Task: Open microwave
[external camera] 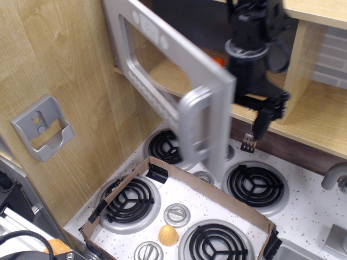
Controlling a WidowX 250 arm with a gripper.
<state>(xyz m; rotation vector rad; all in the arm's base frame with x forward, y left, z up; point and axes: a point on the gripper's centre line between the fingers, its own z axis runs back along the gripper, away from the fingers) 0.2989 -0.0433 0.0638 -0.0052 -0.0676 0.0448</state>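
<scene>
The silver-grey microwave door (168,65) stands swung well out to the left, blurred by motion. Its chunky vertical handle (195,127) faces me at the door's free edge. The microwave's cavity (190,21) is open behind it, with its wooden floor showing. My black gripper (248,118) hangs down from the top, just right of the door's free edge and against its inner side. Its jaws stand apart and hold nothing. One finger (265,118) shows; the other is partly hidden behind the door edge.
An orange object (218,61) lies inside the microwave. Below is a toy stove with black burners (255,186). An open cardboard box (211,189) rests on it, with a yellow object (167,235) inside. A grey wall holder (40,127) is at left, a faucet (333,176) at right.
</scene>
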